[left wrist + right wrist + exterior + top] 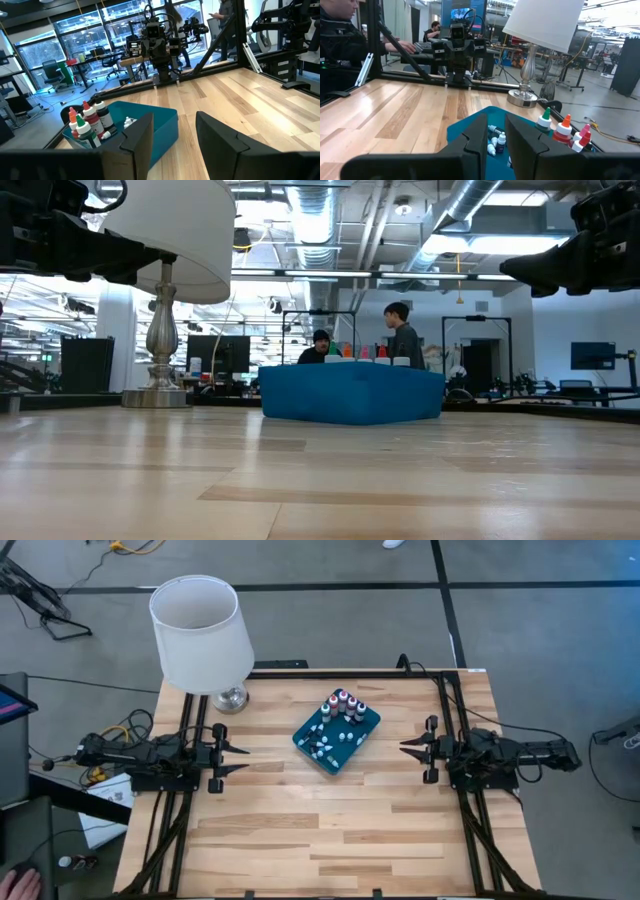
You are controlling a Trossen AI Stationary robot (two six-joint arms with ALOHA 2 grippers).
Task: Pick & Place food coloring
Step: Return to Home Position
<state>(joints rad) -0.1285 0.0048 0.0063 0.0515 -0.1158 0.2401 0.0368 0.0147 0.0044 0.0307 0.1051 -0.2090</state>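
Note:
The food coloring bottles sit in a teal tray at the middle of the table's far half. Several stand upright with red, orange and green tops in the tray's far corner. Smaller whitish ones lie on the tray's floor. My left gripper hovers open to the tray's left, pointing at it. My right gripper hovers to the tray's right with a narrow gap between its fingers. Both are clear of the tray. In the low view the tray rests flat on the wood.
A lamp with a white shade stands by its silver base at the table's far left corner, close to the tray. Bare wood spreads across the near half of the table. People sit at desks beyond the table.

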